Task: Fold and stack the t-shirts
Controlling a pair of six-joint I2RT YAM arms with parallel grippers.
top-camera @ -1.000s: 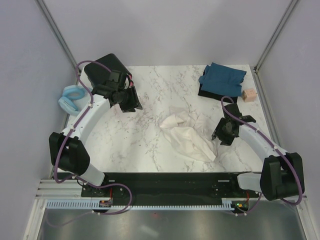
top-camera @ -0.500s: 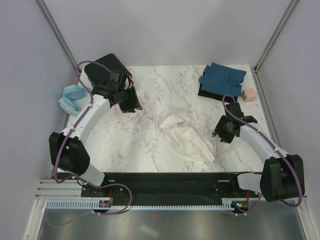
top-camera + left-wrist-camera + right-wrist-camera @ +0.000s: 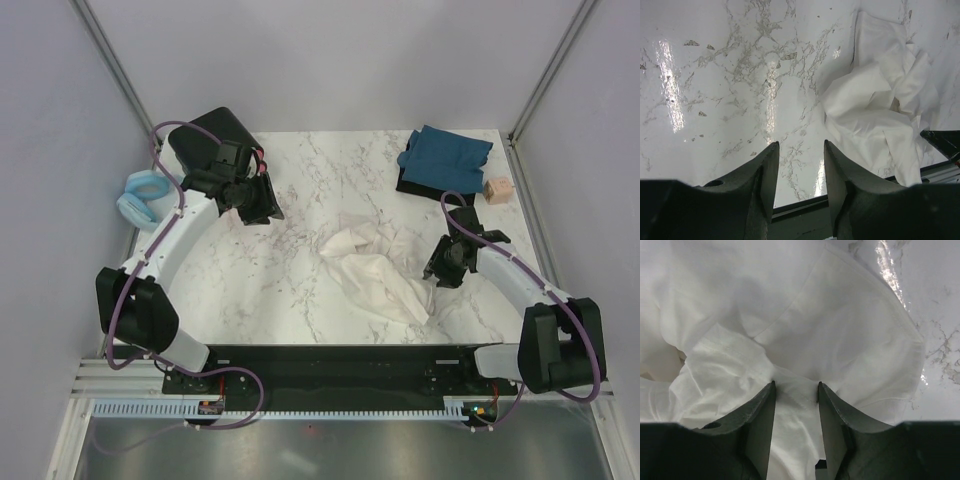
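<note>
1. Cream-white t-shirt (image 3: 375, 270): lies crumpled right of centre on the table (image 3: 290, 285), unfolded.
2. Teal-blue t-shirt (image 3: 445, 155): rests loosely on the black box (image 3: 418, 185) at upper right, well apart from the first.
3. Right pincer (image 3: 796, 386): jaws part-open over the crumpled cloth, gripping nothing.
4. Left pincer (image 3: 800, 150): part-open, empty, above bare table at upper left.
5. Progress, as judged: early. Folding and stacking are not yet done.

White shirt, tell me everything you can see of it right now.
The white shirt is plain cream-white soft cloth, crumpled into an unfolded, wrinkled heap on the marble table, right of centre. A stitched hem runs along one edge. The right gripper hangs at its right side, jaws open over the cloth; whether they touch it cannot be told. Nothing else touches it.
</note>
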